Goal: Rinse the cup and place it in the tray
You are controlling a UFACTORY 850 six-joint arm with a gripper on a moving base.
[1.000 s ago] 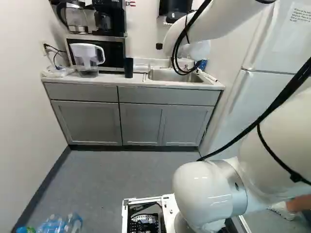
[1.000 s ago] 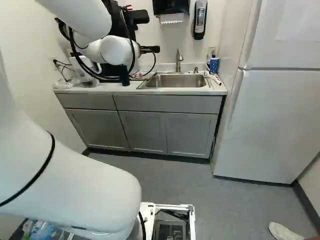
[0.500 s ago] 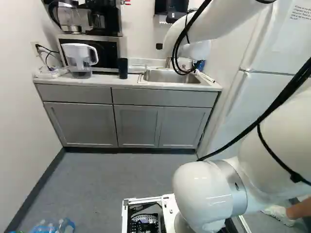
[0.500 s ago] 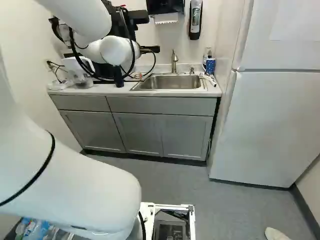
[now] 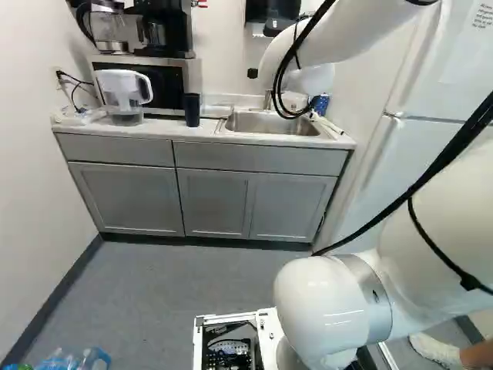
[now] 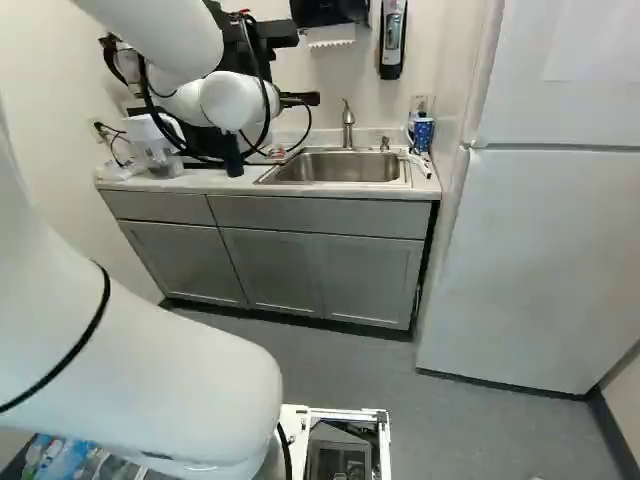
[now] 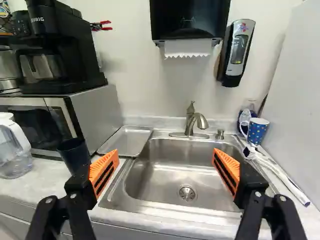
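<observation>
In the right base view my gripper point(image 6: 300, 98) shows in part beyond the wrist, over the counter. The wrist view has the gripper point(image 7: 166, 167) open and empty, its orange pads point(image 7: 104, 172) wide apart across the view of the sink point(image 7: 175, 172). A dark cup point(image 7: 75, 154) stands upright on the counter beyond one finger, outside the gap; the left base view shows this cup point(image 5: 192, 109) too. Between microwave and sink lies a flat metal tray point(image 7: 127, 140). The faucet point(image 7: 194, 120) rises behind the basin. A blue dotted mug point(image 7: 256, 131) stands at the sink's far corner.
A water pitcher point(image 5: 123, 94) and a microwave point(image 7: 65, 120) with a coffee maker point(image 7: 62, 50) on top share the counter point(image 5: 154, 129). White brushes point(image 7: 275, 172) lie beside the sink. The fridge point(image 6: 540, 250) bounds one side. Bottles point(image 6: 65, 460) sit low near the base.
The base has moved: counter, sink and cup have shifted together towards the left of both base views. My arm keeps its pose against its lowest joint.
</observation>
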